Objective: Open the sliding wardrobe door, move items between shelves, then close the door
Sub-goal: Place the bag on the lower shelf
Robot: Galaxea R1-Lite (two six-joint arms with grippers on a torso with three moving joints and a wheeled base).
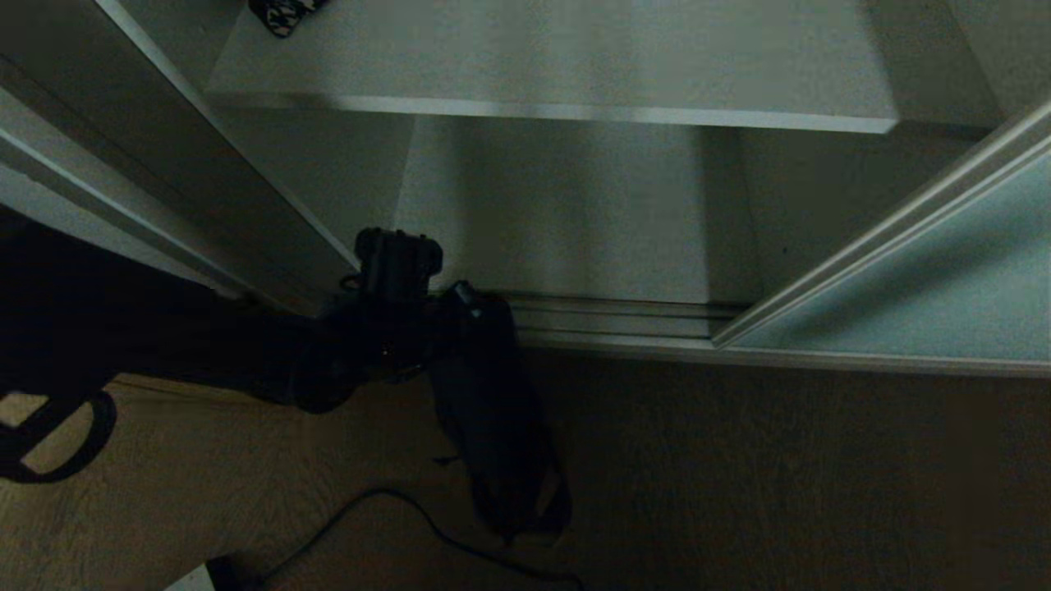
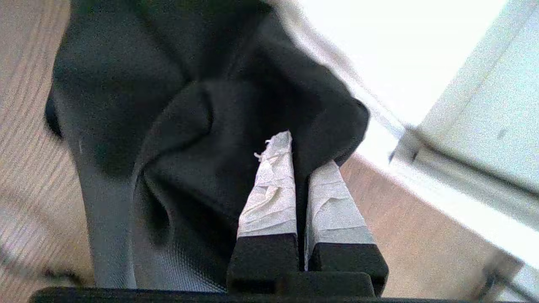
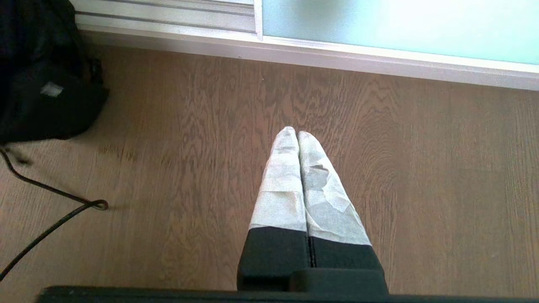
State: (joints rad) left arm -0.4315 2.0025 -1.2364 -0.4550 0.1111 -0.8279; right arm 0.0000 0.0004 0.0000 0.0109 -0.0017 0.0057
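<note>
Black bag (image 2: 177, 139) hangs over the wooden floor (image 3: 379, 189), just outside the wardrobe. Our left gripper (image 2: 300, 162) pinches its cloth tight. Our right gripper (image 3: 297, 134) is closed on nothing.

**Dim head feed, bright wrist feeds**

My head view is very dark: the black bag (image 1: 493, 410) and the left arm merge into one shadowed mass, and the floor (image 1: 739, 492) is murky brown. The shelf, the wardrobe's back wall and the sliding door catch soft light from above. My left wrist view is bright, with the wardrobe interior blown out to white glare and the floor edges smeared. My right wrist view is evenly lit; the sliding door (image 3: 400, 25) glares near the top.
</note>
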